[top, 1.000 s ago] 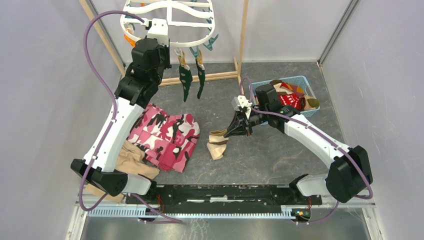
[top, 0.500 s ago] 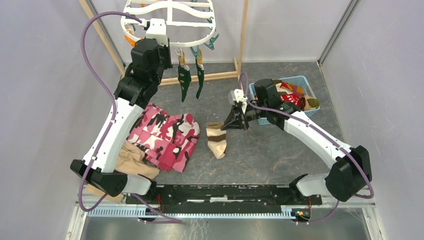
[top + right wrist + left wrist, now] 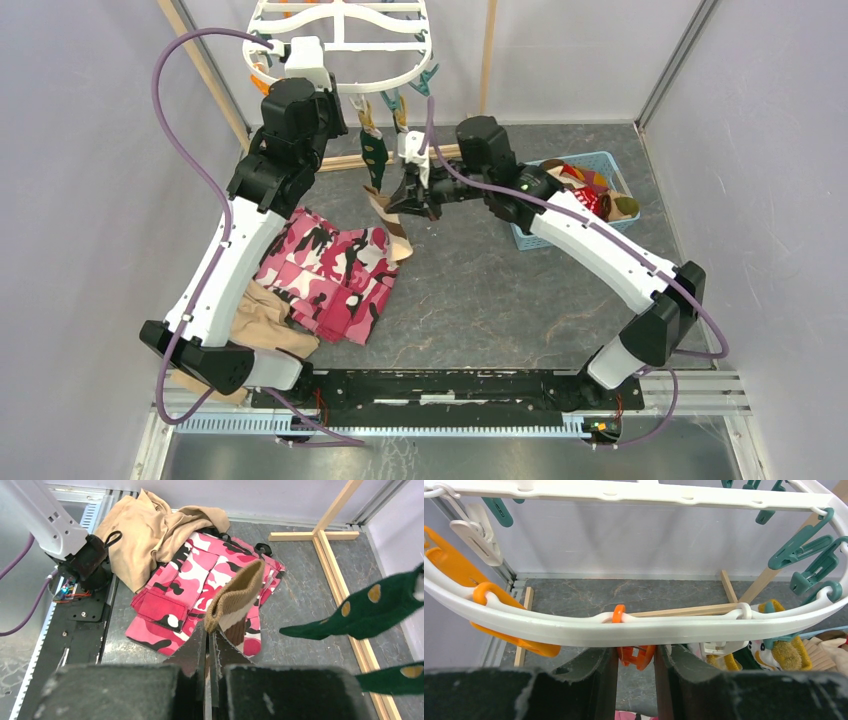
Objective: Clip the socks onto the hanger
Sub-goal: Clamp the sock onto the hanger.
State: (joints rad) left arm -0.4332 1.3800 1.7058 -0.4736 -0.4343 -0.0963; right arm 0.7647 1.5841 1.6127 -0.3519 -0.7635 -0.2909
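Sock in hand: a tan and brown striped sock (image 3: 234,602) hangs in the air from the right gripper (image 3: 208,639), above the pink camouflage garment (image 3: 330,270) and near the dark green socks (image 3: 373,155) already clipped to the hanger (image 3: 385,88).
Right gripper: clenched on one end of the sock, with the ribbed tan cuff pointing away from the fingers.
Left gripper (image 3: 636,652): up at the hanger's near rim, its fingers pressed on either side of an orange clip (image 3: 634,656). It looks like a squeeze to spread the clip, though the clip's mouth is hidden.
Handling: light, soft and limp, so it droops and folds under its own weight. The knit gives good grip and nothing in it can break.
Where to hold: probably close to one end, leaving a free margin of fabric past the fingertips for the clip to bite.
Remaining socks: several lie in the blue basket (image 3: 595,155).
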